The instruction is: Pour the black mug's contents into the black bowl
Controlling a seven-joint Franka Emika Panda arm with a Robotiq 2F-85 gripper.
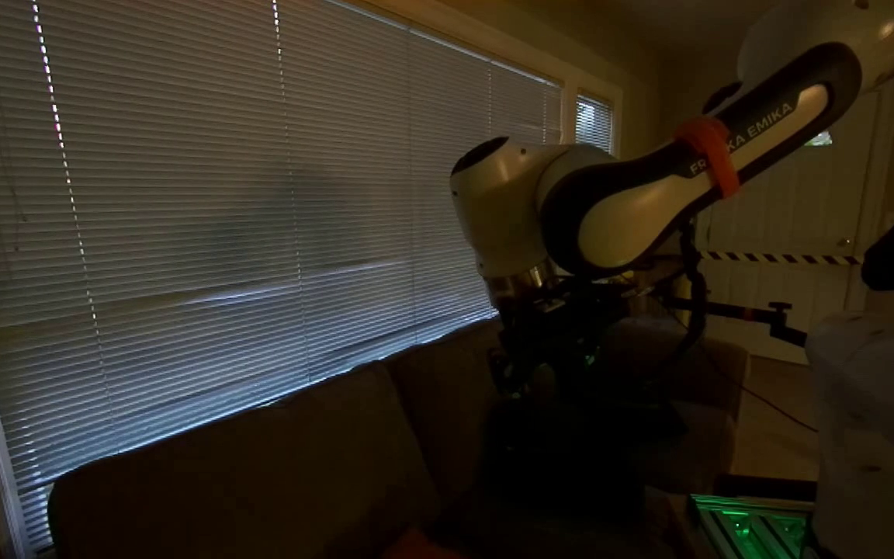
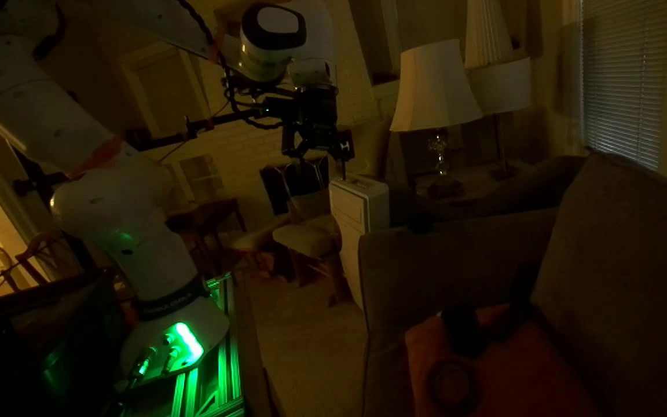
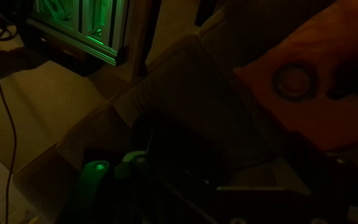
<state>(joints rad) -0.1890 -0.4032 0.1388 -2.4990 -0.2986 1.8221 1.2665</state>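
couch [image 2: 438,266] x1; orange cloth [image 2: 519,376] x1; dk round obj [image 3: 312,80] x1 on cloth; jaws wide, empty

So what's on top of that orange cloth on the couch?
A dark ring-shaped thing, reddish inside, and a dark object too dim to name. The patch of orange cloth under that object is covered.

Blinds [image 1: 206,194] down behind sofa [image 1: 261,466]; lampshades [image 2: 433,87] clustered (one pleated); striped band [image 1: 781,258] before door [image 1: 804,210].
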